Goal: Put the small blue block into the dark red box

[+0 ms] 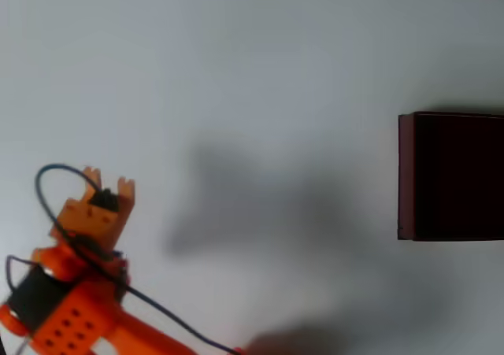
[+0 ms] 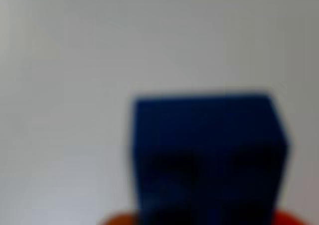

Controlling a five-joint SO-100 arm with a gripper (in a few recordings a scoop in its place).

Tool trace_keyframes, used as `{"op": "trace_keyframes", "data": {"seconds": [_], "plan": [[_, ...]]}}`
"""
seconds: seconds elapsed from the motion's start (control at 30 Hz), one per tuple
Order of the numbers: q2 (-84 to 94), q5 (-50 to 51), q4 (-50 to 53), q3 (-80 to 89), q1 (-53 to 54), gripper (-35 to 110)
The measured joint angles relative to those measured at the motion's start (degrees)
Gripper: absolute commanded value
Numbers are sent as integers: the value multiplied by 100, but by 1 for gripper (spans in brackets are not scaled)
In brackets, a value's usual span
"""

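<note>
Our orange gripper (image 1: 110, 188) sits at the lower left of the overhead view; we cannot tell whether it pinches anything. We see the dark red box (image 1: 405, 174) well apart at the right edge. Blurred in the wrist view, the small blue block (image 2: 207, 157) looms close, touching orange at the bottom.

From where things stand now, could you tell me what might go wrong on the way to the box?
1. The blue block fills the blurred wrist view, so how the jaws hold it cannot be told; it may slip in transit.
2. The dark red box sits far across the table from the gripper, a long carry.
3. The box is cut by the picture edge, so a release could overshoot.
</note>
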Motion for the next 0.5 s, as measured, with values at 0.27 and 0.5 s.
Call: {"op": "trace_keyframes", "data": {"seconds": [0.27,0.5], "plan": [[1819,-4588,-694,1125,2812,0],[3814,-8367,-2162,2496,5221,0]]}}
